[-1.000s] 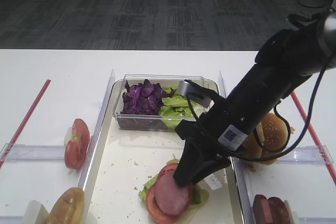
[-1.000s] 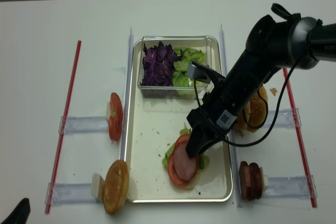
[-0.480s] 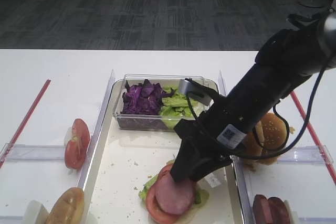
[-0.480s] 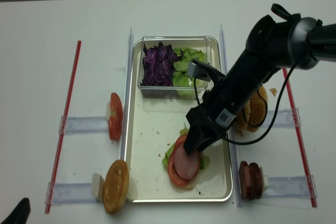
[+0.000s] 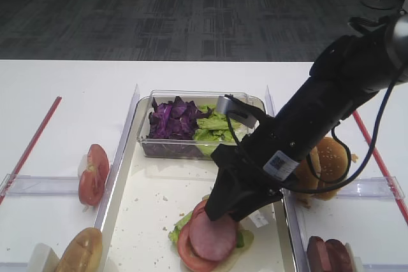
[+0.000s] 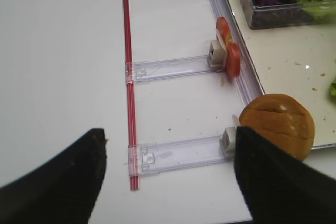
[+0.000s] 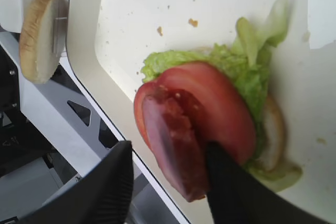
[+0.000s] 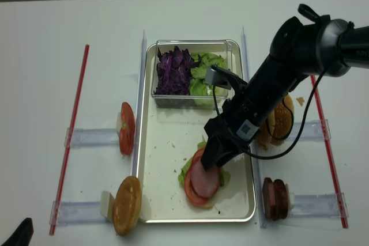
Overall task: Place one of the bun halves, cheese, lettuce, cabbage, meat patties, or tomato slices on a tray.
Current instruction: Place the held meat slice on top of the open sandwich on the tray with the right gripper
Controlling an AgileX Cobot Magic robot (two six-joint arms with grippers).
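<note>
- The meat patty [image 5: 211, 240] lies flat on top of a tomato slice [image 7: 220, 103] at the near middle of the tray [image 5: 150, 208]. Crinkled lettuce [image 7: 247, 72] and what looks like a pale bun half sit under them.
- The right pincer [image 5: 223, 211] hangs directly above the patty's far edge. The wrist view shows its two dark jaws parted, one on each side of the patty's rim. Whether the jaw on the right of that view touches the meat I cannot tell, and nothing seems pinched. I judge the patty released.
- The coming move turns on this: the patty sits straight below and between the jaws, so a clean retreat should go upward along the arm, not sideways, or the stack may be dragged.
- The patty is a round disc with no long axis, dull pink on its face and darker reddish-brown at the rim. The tomato under it is wetter and brighter red.
- The right arm is by far the nearer. The left pincer [image 6: 168, 177] shows parted dark jaws over the bare counter [image 6: 63, 77], well apart from the tray.
- Further out, a clear box [image 5: 191, 148] at the tray's far end holds purple cabbage [image 5: 172, 119] and more lettuce. Spare patties [image 8: 275, 198] stand in a rack to the right.
</note>
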